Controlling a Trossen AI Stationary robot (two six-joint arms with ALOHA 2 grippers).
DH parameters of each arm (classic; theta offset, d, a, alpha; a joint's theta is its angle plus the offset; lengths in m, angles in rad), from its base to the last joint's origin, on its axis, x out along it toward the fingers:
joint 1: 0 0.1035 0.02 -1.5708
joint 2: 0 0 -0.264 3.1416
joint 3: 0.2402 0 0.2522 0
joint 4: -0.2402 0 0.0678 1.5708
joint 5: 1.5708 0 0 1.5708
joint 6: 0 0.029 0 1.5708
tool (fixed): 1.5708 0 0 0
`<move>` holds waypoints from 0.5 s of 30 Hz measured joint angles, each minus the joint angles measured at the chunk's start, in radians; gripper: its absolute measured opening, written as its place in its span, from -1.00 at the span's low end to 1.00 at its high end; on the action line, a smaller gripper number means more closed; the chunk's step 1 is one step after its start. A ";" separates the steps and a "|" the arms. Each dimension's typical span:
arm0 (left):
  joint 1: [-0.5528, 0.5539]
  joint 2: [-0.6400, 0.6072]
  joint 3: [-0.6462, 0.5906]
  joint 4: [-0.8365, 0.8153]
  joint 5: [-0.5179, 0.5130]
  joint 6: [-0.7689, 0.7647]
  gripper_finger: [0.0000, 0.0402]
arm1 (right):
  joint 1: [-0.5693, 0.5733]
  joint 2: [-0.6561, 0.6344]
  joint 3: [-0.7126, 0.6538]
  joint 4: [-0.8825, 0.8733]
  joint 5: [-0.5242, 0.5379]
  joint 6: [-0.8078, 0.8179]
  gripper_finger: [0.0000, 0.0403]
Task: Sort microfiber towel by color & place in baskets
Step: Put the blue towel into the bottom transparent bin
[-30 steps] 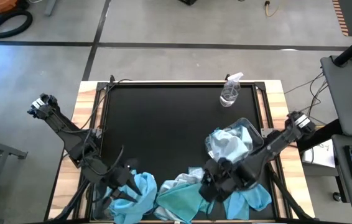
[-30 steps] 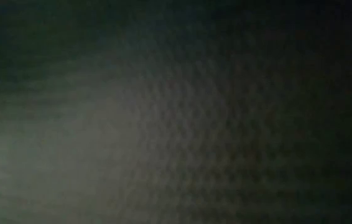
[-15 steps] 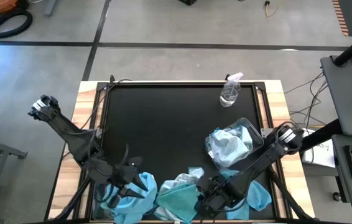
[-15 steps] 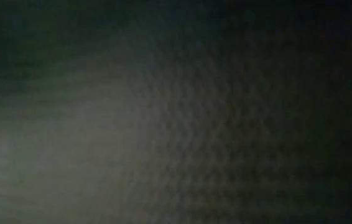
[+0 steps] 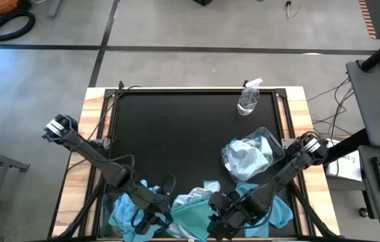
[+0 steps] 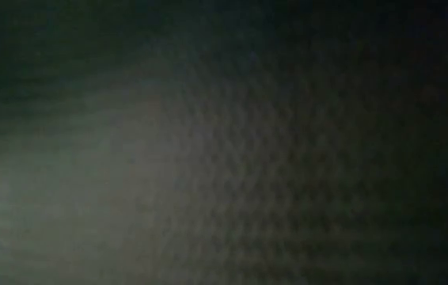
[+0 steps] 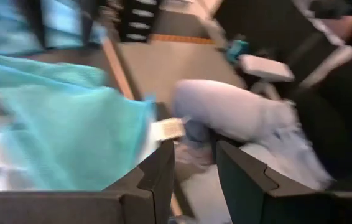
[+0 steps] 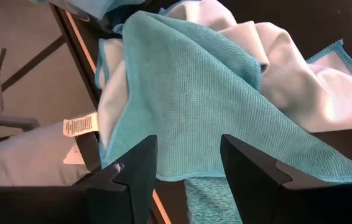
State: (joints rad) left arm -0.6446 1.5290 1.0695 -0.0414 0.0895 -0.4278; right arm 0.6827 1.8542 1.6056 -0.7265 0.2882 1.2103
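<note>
Black mat [image 5: 176, 141]: teal towel [image 8: 213, 106] rumpled over whitish towels [image 8: 275, 62].

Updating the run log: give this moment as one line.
right gripper: open, over teal towel | left gripper: open, empty | basket: holds pale towels

The bench [image 5: 176, 134] carried one spray bottle [image 5: 248, 99] at one o'clock, one clear basket [image 5: 275, 140] of towels at three o'clock, and two arms over a heap of towels [image 5: 193, 214], too tangled to count, at six.
</note>
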 joint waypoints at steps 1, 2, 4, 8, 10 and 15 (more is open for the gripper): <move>0.002 0.018 0.000 0.031 0.044 0.002 -0.48 | 0.000 0.000 0.002 -0.001 0.000 -0.004 -0.15; 0.005 0.034 0.000 0.068 0.087 0.007 -0.48 | 0.000 0.000 0.003 0.000 0.000 -0.007 -0.15; 0.009 0.061 0.000 0.113 0.155 0.020 -0.48 | 0.000 0.000 0.004 -0.001 0.000 -0.012 -0.15; 0.028 0.103 0.000 0.145 0.198 0.039 -0.48 | 0.000 0.000 0.004 -0.001 0.000 -0.033 -0.15; 0.047 0.111 0.000 0.133 0.181 0.053 -0.48 | 0.000 0.000 0.004 -0.001 0.000 -0.034 -0.15; 0.117 0.110 0.000 0.127 0.131 0.054 -0.48 | 0.002 0.000 0.004 -0.001 -0.003 -0.034 -0.15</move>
State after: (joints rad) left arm -0.5276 1.6394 1.0695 0.0859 0.2202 -0.3737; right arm 0.6849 1.8542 1.6096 -0.7277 0.2855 1.1767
